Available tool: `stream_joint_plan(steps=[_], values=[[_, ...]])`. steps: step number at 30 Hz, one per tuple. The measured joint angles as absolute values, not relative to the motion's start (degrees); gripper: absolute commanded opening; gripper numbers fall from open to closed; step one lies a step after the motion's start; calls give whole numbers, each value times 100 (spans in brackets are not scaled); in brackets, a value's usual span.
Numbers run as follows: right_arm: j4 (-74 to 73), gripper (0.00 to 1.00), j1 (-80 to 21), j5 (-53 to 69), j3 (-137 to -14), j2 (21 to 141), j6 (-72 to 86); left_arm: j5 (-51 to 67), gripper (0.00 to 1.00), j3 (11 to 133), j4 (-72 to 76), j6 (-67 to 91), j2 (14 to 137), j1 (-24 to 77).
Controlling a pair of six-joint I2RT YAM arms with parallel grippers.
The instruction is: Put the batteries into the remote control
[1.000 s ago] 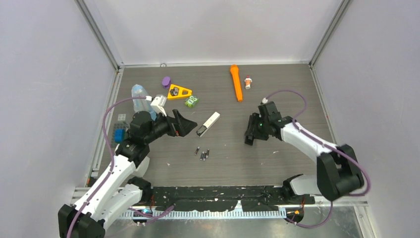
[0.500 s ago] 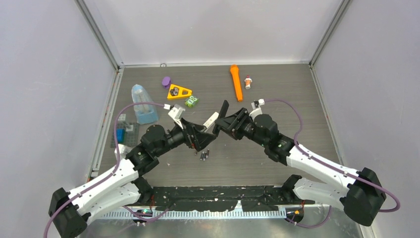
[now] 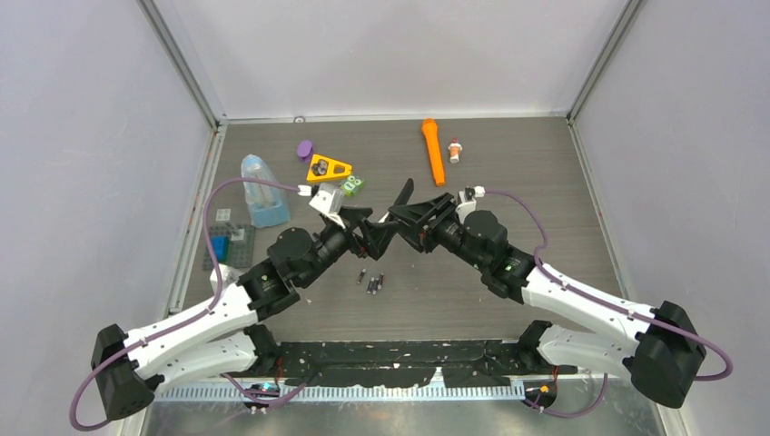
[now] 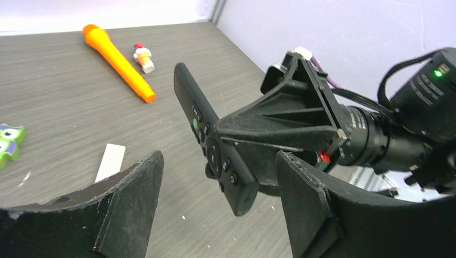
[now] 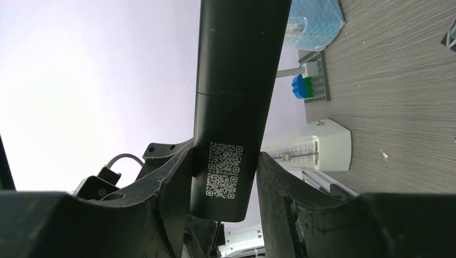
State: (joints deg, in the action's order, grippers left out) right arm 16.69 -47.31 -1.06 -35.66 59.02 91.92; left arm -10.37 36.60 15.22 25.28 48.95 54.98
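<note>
Top view: both arms lean inward, meeting above mid-table. The right gripper [image 3: 399,221] clamps the slim black button-faced remote control [image 3: 407,191], tilted upward. The small dark cylindrical batteries [image 3: 373,283] lie loose just nearer the bases.
Left wrist: the left gripper [image 4: 219,161] gapes around the remote's lower end, with gaps on either side.
Right wrist: both fingers pinch the remote's QR-labelled back.

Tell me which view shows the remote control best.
The left wrist view: the remote control shows its button face there, gripped by the right hand. The right wrist view shows only its dark back with a code label. The top view shows it small and unclear.
</note>
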Motion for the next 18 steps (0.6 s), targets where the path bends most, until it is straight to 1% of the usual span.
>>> stream_joint_plan(steps=[5, 13, 18], values=[[1575, 33, -4746, -150, -3723, 6001, 9424, -1398, 64, 3931, 1479, 2499, 5203, 5559], [1297, 34, -4751, -248, -3889, 6001, 9583, -1431, 64, 3942, 1433, 2451, 5251, 5583], [1103, 34, -4751, -244, -3953, 6001, 9609, -1341, 56, 3959, 1409, 2287, 5273, 5583]])
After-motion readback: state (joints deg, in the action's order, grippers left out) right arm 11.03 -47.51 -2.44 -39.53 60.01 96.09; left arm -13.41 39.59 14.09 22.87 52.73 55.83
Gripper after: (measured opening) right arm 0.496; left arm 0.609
